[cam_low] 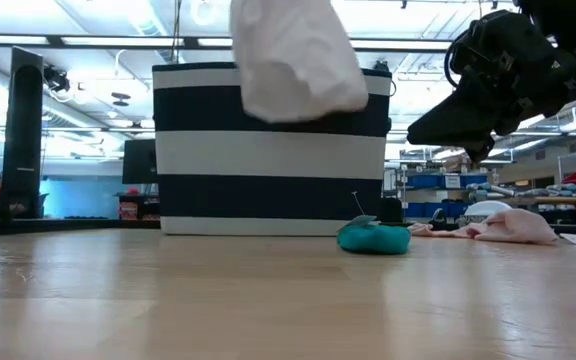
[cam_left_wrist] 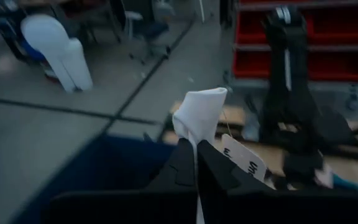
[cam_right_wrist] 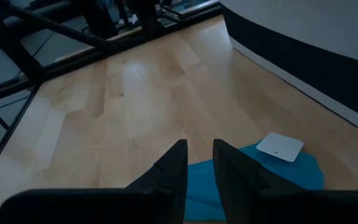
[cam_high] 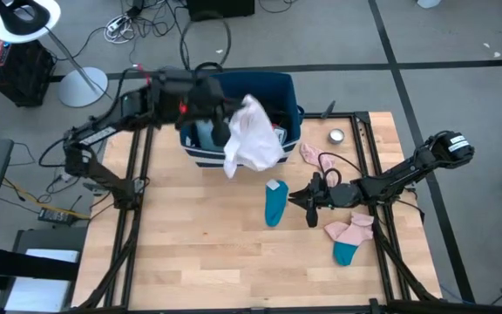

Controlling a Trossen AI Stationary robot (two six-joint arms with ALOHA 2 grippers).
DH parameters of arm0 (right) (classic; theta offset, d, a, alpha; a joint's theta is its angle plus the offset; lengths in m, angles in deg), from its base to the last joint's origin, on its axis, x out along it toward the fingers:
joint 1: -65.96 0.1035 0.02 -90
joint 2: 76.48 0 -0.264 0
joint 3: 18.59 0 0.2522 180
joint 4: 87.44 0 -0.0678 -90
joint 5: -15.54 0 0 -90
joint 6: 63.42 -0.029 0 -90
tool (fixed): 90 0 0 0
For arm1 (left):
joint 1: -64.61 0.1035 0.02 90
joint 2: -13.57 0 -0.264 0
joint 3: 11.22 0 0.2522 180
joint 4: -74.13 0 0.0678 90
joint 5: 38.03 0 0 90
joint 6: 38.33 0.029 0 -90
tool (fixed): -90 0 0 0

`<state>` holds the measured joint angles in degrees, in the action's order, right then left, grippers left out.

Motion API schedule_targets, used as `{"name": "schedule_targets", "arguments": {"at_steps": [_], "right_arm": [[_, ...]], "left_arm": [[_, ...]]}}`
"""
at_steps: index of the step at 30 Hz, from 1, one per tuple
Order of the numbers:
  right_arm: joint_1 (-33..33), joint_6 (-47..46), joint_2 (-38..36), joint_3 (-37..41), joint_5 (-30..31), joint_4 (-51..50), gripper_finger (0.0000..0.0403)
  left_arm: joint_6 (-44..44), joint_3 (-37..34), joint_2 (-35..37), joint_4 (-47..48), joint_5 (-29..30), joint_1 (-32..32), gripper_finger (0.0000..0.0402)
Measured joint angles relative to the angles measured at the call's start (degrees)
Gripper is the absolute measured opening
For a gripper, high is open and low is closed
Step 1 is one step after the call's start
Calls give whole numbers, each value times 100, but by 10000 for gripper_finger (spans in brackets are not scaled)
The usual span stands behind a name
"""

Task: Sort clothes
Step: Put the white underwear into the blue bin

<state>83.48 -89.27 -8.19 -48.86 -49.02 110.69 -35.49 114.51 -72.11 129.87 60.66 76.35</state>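
- Grey floor with cables surrounds the pale wooden table (cam_high: pixel 199 253).
- At the table's far edge stands the navy bin (cam_high: pixel 255 92) with white stripes, taken as the landmark.
- Left fingers (cam_left_wrist: pixel 196 163) are pinched narrow on a white garment (cam_high: pixel 251 135), holding it hanging above the bin's front rim; it drapes down over the front wall.
- Just in front of the bin a teal sock (cam_high: pixel 274 202) lies flat on the table.
- Right fingers (cam_right_wrist: pixel 197 163) hover low beside that teal sock, a narrow gap between them, holding nothing.
- Right of the bin lies a pink sock (cam_high: pixel 314 157), with a small metal tin (cam_high: pixel 335 136) beside it.
- Farther from the bin, toward the front right, lies a pink and teal sock (cam_high: pixel 349 239).
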Motion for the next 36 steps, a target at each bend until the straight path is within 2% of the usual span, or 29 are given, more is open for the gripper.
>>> {"name": "schedule_targets", "arguments": {"at_steps": [7,12,16,19,22,25,28,30,34,36], "right_arm": [[0,42,0,0,-2,-15,77],[0,59,0,0,-3,-21,77],[0,59,0,0,-3,-25,77],[0,79,0,0,-3,-28,77],[0,94,0,0,-5,-29,77],[0,94,0,0,-3,-27,77],[-2,93,0,0,-5,-27,77],[-7,94,0,0,-5,-25,77],[-7,46,0,0,-8,-27,77],[-7,42,0,0,-9,-27,77]], "left_arm": [[322,1478,-582,-7,153,349,1],[489,1984,-623,51,378,482,1],[489,2306,-627,849,379,485,1],[462,2282,-578,1472,393,482,1],[398,2275,-583,2053,794,482,1],[202,2277,-656,2327,1091,484,1],[155,2277,-854,2582,1102,488,1],[140,2277,-1073,2736,942,486,1],[102,2272,-1547,2672,196,482,1],[100,2272,-1782,2643,102,480,1]]}}
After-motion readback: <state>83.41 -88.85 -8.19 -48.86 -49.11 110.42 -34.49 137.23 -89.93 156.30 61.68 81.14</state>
